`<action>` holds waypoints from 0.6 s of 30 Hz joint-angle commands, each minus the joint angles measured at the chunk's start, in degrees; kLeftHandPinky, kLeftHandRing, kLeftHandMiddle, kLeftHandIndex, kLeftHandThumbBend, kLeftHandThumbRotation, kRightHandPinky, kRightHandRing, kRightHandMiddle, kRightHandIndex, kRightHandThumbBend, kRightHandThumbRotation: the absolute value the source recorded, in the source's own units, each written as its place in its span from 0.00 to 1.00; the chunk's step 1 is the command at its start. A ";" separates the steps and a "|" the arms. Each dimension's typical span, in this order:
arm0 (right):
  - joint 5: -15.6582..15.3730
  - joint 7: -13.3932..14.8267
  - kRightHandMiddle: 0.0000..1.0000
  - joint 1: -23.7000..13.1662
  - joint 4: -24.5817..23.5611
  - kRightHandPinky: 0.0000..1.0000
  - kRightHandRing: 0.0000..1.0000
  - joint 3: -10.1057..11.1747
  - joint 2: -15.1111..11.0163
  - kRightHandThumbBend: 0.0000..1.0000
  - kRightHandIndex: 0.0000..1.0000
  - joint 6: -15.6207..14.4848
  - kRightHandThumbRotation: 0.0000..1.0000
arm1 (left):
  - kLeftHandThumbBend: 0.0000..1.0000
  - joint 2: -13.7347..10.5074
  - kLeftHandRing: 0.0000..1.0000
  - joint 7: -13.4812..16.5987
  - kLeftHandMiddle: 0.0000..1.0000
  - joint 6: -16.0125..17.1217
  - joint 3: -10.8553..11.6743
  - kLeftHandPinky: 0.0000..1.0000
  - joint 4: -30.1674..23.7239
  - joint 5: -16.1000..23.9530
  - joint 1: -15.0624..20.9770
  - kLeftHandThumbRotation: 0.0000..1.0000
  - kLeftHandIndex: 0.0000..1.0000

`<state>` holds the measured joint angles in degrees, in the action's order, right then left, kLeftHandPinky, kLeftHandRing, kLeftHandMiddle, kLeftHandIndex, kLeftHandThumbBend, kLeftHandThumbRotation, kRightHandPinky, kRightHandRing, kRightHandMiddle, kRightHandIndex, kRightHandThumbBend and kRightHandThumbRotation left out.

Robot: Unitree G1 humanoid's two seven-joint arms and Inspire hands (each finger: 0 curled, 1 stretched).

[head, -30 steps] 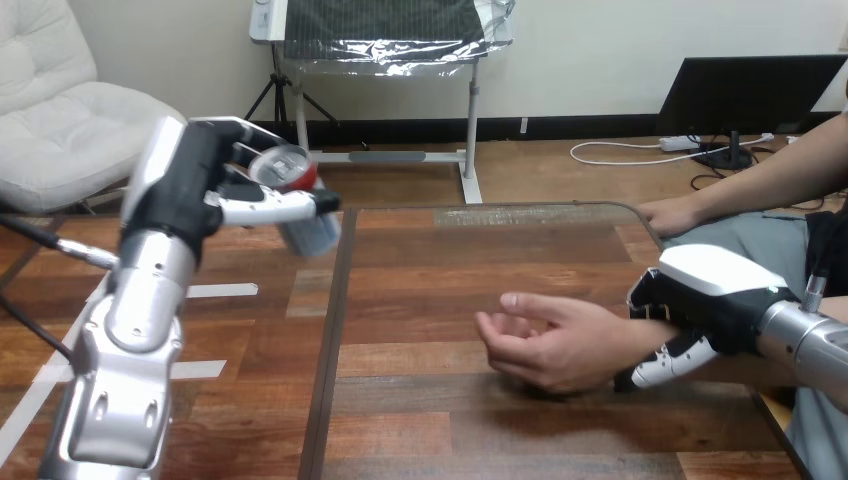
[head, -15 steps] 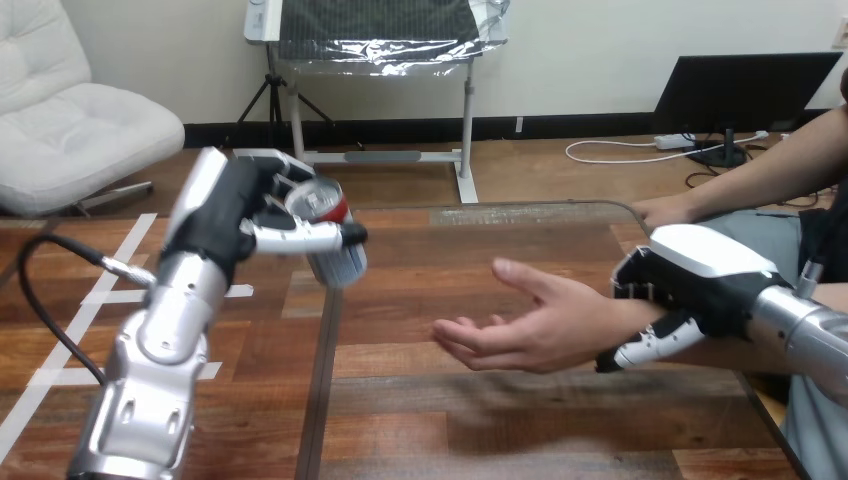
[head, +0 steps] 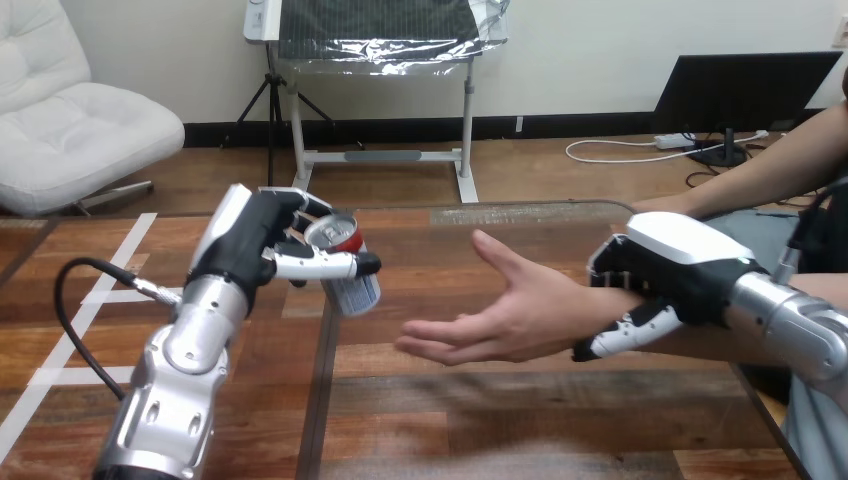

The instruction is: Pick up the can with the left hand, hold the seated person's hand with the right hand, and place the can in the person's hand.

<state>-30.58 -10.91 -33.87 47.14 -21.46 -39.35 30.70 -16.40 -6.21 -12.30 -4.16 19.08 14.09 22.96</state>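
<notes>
The can (head: 350, 285), silver-sided with a red band round its top, hangs in the air over the left edge of the wooden table (head: 520, 430), clear of the tabletop. It is tilted: its top faces up and toward the camera, and its base points down and to the view's right. The robot's left hand (head: 250, 235) grasps it. The thumb (head: 320, 266) lies across the can's front, and the other digits go round its far side, mostly hidden behind it. The silver left forearm (head: 185, 350) rises from the view's lower left to that hand.

To the right of the can, apart from it with bare table showing between, is the person's hand (head: 510, 310). It is held above the middle of the table, palm sideways and thumb up, its digits loosely spread and pointing toward the can.

The robot's right hand (head: 665, 265) is clasped on the person's wrist (head: 580, 303). Its white-shelled back lies over the top of the wrist, and its fingers (head: 625, 338) curl in underneath. The right forearm (head: 790, 325) comes in from the view's right edge.

Further back, the person's second hand (head: 658, 205) rests at the table's far right edge, well apart from the can.
</notes>
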 commanded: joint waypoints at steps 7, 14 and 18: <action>2.99 -1.31 0.37 0.98 -4.10 0.26 0.32 1.38 4.63 0.77 0.38 -1.74 0.37 | 0.67 1.55 0.41 1.39 0.46 6.43 -1.21 0.34 6.35 0.55 9.28 0.00 0.51; 3.48 -1.89 0.37 1.13 -5.41 0.26 0.32 1.55 5.25 0.76 0.38 -2.23 0.40 | 0.67 2.52 0.43 1.56 0.48 7.69 -1.57 0.36 9.34 0.36 10.60 0.00 0.51; 3.57 -2.06 0.38 1.21 -6.24 0.26 0.32 1.59 5.64 0.77 0.38 -2.79 0.40 | 0.67 3.32 0.42 1.76 0.47 8.74 -1.69 0.35 11.13 -0.11 11.30 0.00 0.51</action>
<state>-29.74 -12.83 -33.72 42.92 -21.46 -37.13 28.62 -14.44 -5.91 -7.49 -5.79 28.78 14.21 25.95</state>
